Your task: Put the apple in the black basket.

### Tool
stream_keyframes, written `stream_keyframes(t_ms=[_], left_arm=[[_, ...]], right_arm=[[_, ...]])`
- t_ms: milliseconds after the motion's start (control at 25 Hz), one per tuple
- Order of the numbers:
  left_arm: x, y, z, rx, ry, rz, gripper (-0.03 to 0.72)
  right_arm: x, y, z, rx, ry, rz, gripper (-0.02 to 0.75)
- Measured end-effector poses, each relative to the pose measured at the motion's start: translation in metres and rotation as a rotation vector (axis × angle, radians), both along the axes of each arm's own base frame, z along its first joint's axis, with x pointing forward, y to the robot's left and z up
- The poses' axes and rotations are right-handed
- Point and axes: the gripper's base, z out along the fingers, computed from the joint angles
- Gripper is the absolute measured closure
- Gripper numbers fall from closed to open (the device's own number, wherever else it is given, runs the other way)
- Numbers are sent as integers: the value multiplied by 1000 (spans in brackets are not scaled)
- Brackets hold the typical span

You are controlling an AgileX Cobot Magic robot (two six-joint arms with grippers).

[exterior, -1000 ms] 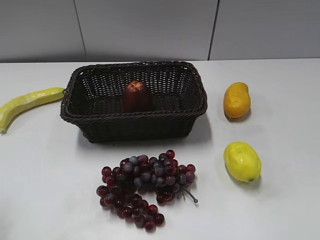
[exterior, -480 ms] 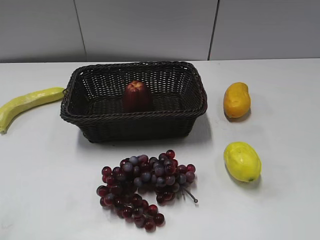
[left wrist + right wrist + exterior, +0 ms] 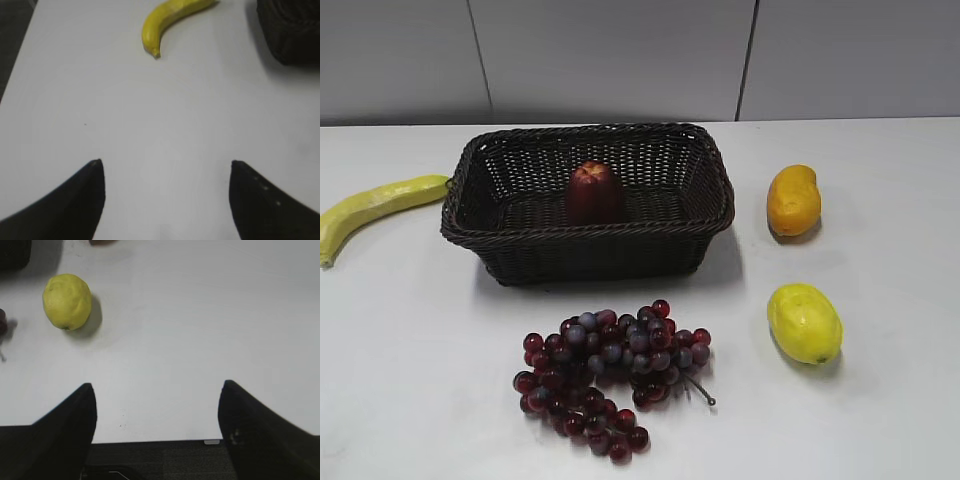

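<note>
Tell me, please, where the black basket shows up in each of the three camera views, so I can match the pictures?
Exterior view: the black basket sits centre, behind the grapes, with the apple inside.
Left wrist view: only a dark woven corner at top right.
Right wrist view: a dark patch at the top-left corner may be it; cannot tell.
Shared landmark: the banana, left of the basket in the exterior view, appears top centre in the left wrist view.
</note>
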Motion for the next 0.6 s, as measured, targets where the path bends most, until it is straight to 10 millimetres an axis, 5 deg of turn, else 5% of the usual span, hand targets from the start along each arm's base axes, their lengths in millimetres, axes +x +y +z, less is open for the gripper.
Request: stream_keyframes(t_ms=[160, 600], left_arm=[[-19, -1, 1, 5, -125, 0, 113], [-19, -1, 1, 4, -128, 1, 113]], right_arm=[[0, 0, 0, 1, -1, 0, 167], [0, 1, 0, 7, 1, 2, 167]])
